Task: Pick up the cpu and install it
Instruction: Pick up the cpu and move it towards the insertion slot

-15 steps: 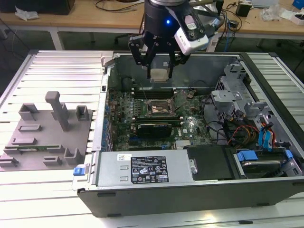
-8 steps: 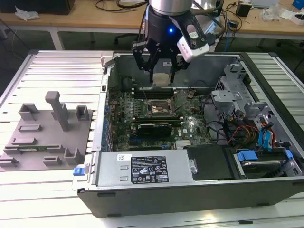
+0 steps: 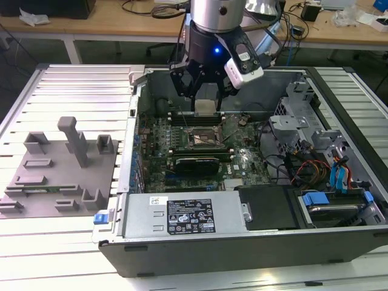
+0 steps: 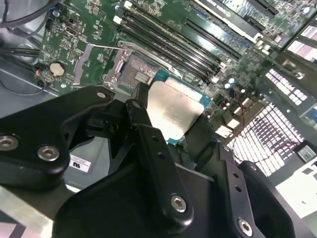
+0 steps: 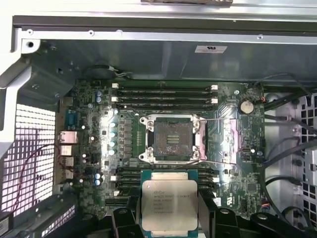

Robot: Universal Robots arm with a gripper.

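- In the exterior view, the arm reaches down into an open computer case (image 3: 339, 242) that lies on a pale slatted desk (image 3: 73, 85).
- The hand (image 3: 206, 97) hangs over the motherboard (image 3: 242, 163) and is clenched on the cpu (image 3: 206, 109), one black finger on each side of the chip.
- The cpu is held clear of the board, just off the dark square socket (image 3: 206, 139).
- A grey moulded fixture (image 3: 60, 170) sits on the desk to the exterior view's left of the case, well apart from the hand.
- In the second wrist view, the cpu (image 4: 173, 109) shows its pale silver top and thin green rim, pinched between the black fingers (image 4: 148, 144).
- Beyond it lie the socket (image 4: 133, 74) with its metal frame, the long memory slots (image 4: 168, 42) and a coin battery (image 4: 58, 68).
- In the first wrist view, the cpu (image 5: 169, 203) sits level between the fingers (image 5: 125, 218), silver lid facing the camera.
- The socket (image 5: 172, 139) lies just beyond the chip's edge, frame open and contact field bare, with memory slots (image 5: 163, 96) on its far side.
- The cpu is not seated in the socket.
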